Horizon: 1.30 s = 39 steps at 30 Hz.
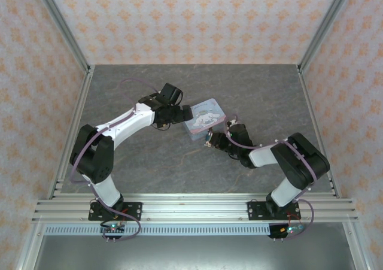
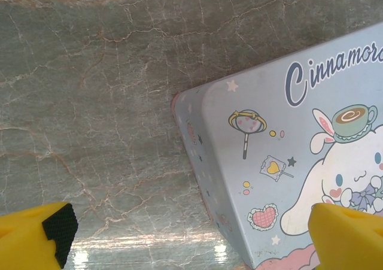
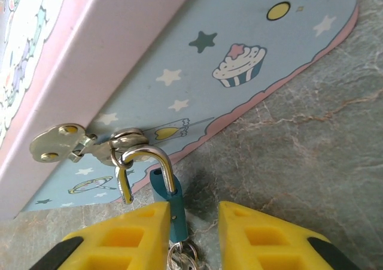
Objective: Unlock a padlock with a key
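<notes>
The small dark blue-green padlock (image 3: 173, 203) hangs by its silver shackle from the metal hasp (image 3: 60, 142) on the side wall of the pastel-blue cartoon-printed rectangular tin (image 3: 239, 102), low against that wall and just above the grey marbled table (image 3: 311, 150). One shackle leg sits in the body; the other seems to end free beside it. A bit of silvery metal, the thin key (image 3: 181, 259), shows right under the lock body. My right gripper (image 3: 192, 209) has its yellow fingers a little apart around the lock: one finger touches the body, the other stands clear with a bare gap, so nothing is clamped. My left gripper (image 2: 191, 240) is spread wide over the tin's opposite corner, one finger above the lid, the other over bare table. The tin lies near the table's middle, with open surface toward the far edge and both side edges.
</notes>
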Each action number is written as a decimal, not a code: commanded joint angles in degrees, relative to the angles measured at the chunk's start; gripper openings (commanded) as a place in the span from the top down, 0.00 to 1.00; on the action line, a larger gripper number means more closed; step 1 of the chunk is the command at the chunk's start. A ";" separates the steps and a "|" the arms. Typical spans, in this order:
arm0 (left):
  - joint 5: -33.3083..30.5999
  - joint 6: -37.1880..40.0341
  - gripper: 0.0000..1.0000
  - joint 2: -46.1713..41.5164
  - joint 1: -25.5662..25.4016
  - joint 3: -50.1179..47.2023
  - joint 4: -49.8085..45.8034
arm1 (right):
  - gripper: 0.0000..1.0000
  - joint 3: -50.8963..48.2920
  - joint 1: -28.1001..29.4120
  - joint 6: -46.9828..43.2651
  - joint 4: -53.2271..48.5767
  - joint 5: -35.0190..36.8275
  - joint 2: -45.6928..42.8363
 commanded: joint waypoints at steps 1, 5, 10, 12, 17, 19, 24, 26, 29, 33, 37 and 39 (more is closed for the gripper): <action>-1.02 0.52 0.00 0.52 -0.38 1.47 -1.43 | 0.73 1.26 0.00 -0.46 2.15 -1.54 1.02; -0.98 0.51 0.00 0.52 -0.38 1.37 -1.35 | 0.73 0.17 0.01 -0.26 2.19 -1.16 -0.41; -0.62 0.51 0.00 0.70 -0.42 1.37 -1.15 | 0.73 -1.46 0.08 -0.10 1.76 -0.75 -3.04; -0.48 0.51 0.00 0.84 -0.40 1.37 -1.08 | 0.73 -1.66 0.11 -0.01 1.63 -0.85 -3.36; -0.36 0.42 0.00 0.89 -0.42 1.33 -0.98 | 0.72 -0.81 0.42 0.26 2.27 -1.60 -1.92; -0.27 0.44 0.00 0.89 -0.39 1.37 -0.91 | 0.72 -0.14 0.76 0.27 2.40 -1.80 -1.01; -0.32 0.51 0.00 1.00 -0.41 1.37 -0.98 | 0.72 1.36 1.75 0.59 3.31 -1.67 1.53; -0.31 0.49 0.00 0.98 -0.39 1.37 -0.98 | 0.72 1.89 2.01 0.66 3.50 -1.71 2.45; -0.22 0.60 0.00 1.07 -0.41 1.37 -0.98 | 0.72 2.51 2.32 0.69 3.87 -1.49 3.71; -0.23 0.68 0.00 1.17 -0.37 1.38 -0.98 | 0.73 2.90 2.37 0.90 4.36 -0.80 4.84; -0.22 0.78 0.00 1.34 -0.42 1.38 -1.07 | 0.76 3.00 2.41 0.91 4.43 -0.72 5.34; -0.15 0.86 0.00 1.28 -0.32 1.37 -1.06 | 0.79 2.59 2.37 0.87 4.34 -0.59 5.12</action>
